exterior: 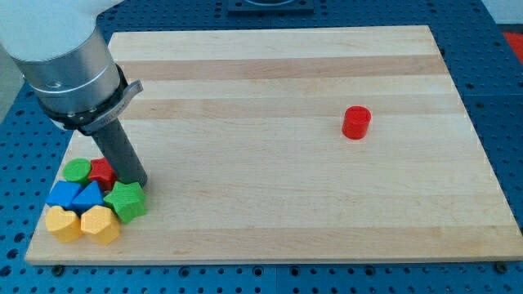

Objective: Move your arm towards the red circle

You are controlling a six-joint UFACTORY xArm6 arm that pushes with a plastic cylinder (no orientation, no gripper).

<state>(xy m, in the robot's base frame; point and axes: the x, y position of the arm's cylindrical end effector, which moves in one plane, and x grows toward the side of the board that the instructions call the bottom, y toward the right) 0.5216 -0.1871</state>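
Observation:
The red circle block (355, 122) stands alone on the wooden board (278, 90), right of centre. My tip (137, 183) is far off at the view's lower left, touching the top of a cluster of blocks. It sits just right of a red block (100, 172) and just above a green star-shaped block (127, 201). The rod slants up to the view's left into the silver arm body (65, 65).
The cluster at the lower left also holds a green round block (78, 170), two blue blocks (63, 195) (87, 197) and two yellow blocks (63, 223) (100, 224). The board's edges border a blue perforated table (498, 49).

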